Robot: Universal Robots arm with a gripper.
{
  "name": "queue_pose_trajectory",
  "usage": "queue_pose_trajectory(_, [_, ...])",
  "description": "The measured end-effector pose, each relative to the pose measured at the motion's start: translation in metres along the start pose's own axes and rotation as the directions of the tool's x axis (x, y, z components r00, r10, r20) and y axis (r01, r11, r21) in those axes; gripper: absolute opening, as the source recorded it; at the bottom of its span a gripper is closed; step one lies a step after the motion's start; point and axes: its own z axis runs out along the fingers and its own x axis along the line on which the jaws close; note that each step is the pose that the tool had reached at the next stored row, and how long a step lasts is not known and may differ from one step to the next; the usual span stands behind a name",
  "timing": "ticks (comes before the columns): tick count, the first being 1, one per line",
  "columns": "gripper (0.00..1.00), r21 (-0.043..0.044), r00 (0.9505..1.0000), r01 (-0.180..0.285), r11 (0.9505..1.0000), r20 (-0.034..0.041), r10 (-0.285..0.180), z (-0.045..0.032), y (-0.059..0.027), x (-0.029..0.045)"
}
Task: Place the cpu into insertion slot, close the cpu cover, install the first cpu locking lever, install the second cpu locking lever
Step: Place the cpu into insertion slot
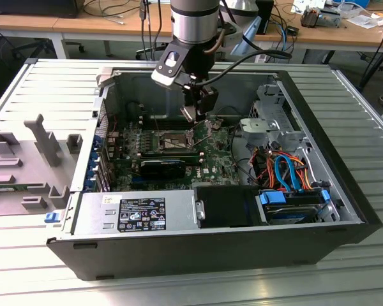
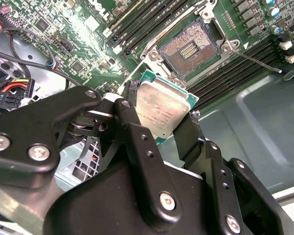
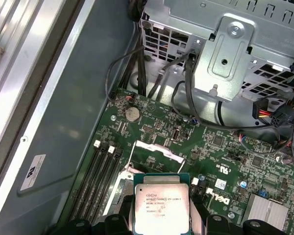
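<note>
While my fingers [image 2: 187, 131] are clenched on two edges of the cpu [image 2: 162, 108], I hold it in the air, not yet seated. The insertion slot [image 2: 188, 49] stands open and bare; in the exterior view it lies near, at about seven o'clock from me. So the first step is in hand, and I judge seating calls for a level chip, square to the socket. The open computer case [image 1: 210, 252] rests on a ribbed metal desk [image 1: 38, 83], with a grey holder [image 1: 41, 137] at nine o'clock and other desks [image 1: 83, 25] at twelve.
</note>
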Motion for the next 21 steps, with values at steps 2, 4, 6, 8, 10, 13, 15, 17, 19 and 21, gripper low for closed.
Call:
queue_pose_trajectory(2, [0.54, 0.0, 1.0, -0.003, 1.0, 0.0003, 0.003, 0.0, 0.0, 0.0])
queue_pose_trajectory(4, [0.54, -0.0001, 1.0, -0.006, 1.0, 0.0006, 0.006, 0.0, 0.0, 0.0])
queue_pose_trajectory(6, [0.54, -0.0001, 1.0, -0.009, 1.0, 0.0009, 0.009, 0.0, 0.0, 0.0])
queue_pose_trajectory(8, [0.54, -0.0002, 0.9999, -0.013, 0.9999, 0.0012, 0.013, 0.0, 0.0, 0.0])
queue_pose_trajectory(10, [0.54, -0.0002, 0.9999, -0.017, 0.9999, 0.0015, 0.017, 0.0, 0.0, 0.0])
queue_pose_trajectory(13, [0.54, -0.0002, 0.9997, -0.024, 0.9997, 0.0022, 0.024, 0.0, 0.0, 0.0])
queue_pose_trajectory(15, [0.54, -0.0003, 0.9996, -0.027, 0.9996, 0.0024, 0.027, 0.0, 0.0, 0.0])
queue_pose_trajectory(17, [0.54, -0.0003, 0.9996, -0.029, 0.9996, 0.0027, 0.029, 0.0, 0.0, 0.0])
queue_pose_trajectory(19, [0.54, -0.0004, 0.9994, -0.033, 0.9994, 0.003, 0.033, 0.0, 0.0, 0.0])
queue_pose_trajectory(21, [0.54, -0.0004, 0.9993, -0.036, 0.9993, 0.0033, 0.036, 0.0, 0.0, 0.0])
